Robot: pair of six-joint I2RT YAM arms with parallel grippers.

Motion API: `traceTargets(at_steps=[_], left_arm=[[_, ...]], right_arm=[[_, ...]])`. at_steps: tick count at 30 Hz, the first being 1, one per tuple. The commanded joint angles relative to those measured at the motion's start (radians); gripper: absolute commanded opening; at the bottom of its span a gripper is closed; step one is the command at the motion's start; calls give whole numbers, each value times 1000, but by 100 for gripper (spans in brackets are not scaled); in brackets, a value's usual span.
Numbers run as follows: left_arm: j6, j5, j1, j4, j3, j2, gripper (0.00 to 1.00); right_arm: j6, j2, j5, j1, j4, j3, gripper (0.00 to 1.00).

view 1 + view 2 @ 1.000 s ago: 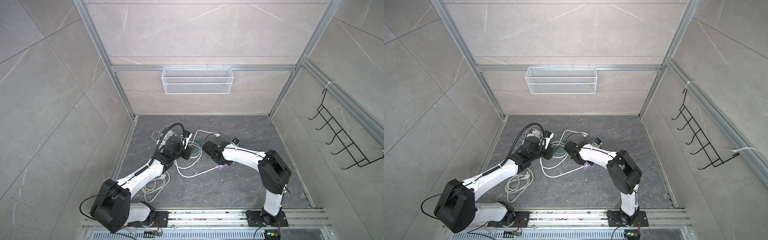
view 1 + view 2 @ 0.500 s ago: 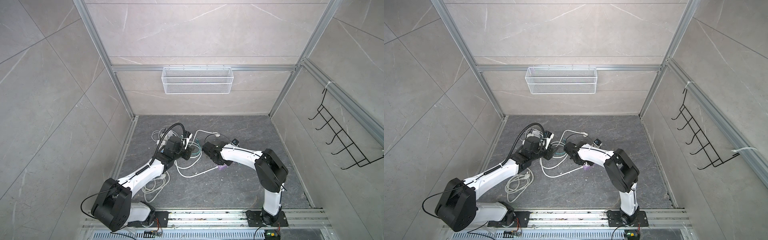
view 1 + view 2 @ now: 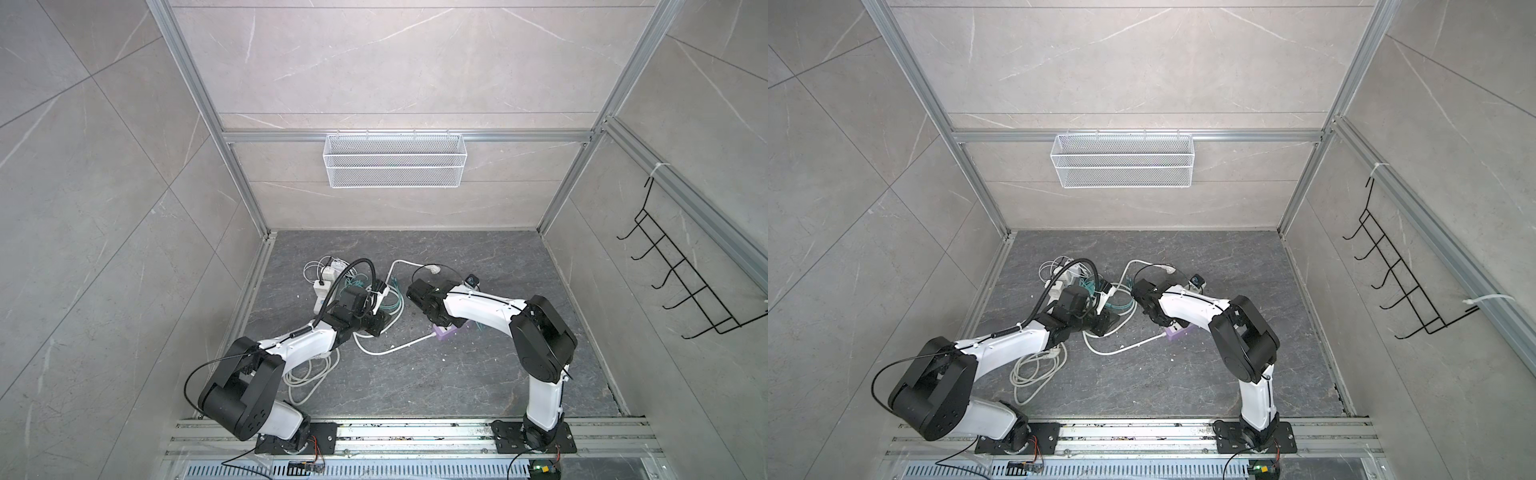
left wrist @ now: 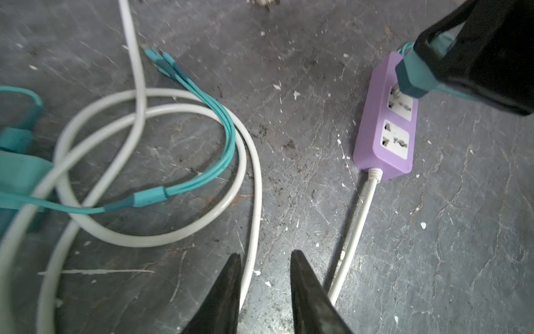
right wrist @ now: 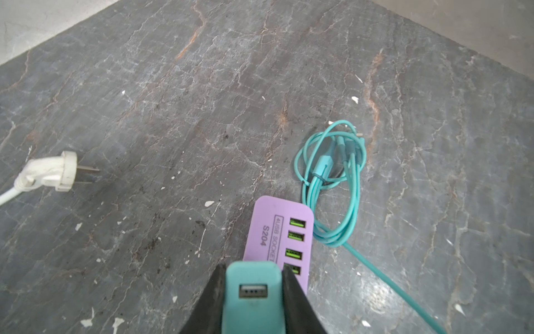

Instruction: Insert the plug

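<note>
Snugly between right fingers (image 5: 211,303), teal plug (image 5: 252,274).

Pale grey tiled walls (image 3: 374,62) enclose a dark veined floor (image 3: 457,374), a white mesh basket (image 3: 394,166) on the back wall.

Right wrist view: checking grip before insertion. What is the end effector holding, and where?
The right end effector clamps the teal rectangular plastic plug adapter across its two opposite side faces.
</note>
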Motion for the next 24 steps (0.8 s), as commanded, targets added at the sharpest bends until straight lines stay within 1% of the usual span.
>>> traceTargets(at_steps=[1,7,11,15,20,24], left_arm=[[-21,37,-50,40,5,48,30],[-34,45,-109,44,25,133,27],[-46,52,-166,50,41,180,26],[-51,71,-211,57,68,235,24],[-59,134,-240,60,89,274,23],[-86,192,-245,111,78,284,22]], right_arm=[[-58,6,-62,1,56,-18,0],[-66,-25,-86,0,94,-84,0],[-79,-58,-94,-2,116,-127,0],[-102,-59,-116,-9,145,-142,0],[-163,-55,-186,-37,241,-171,0],[-213,-46,-231,-52,294,-171,0]])
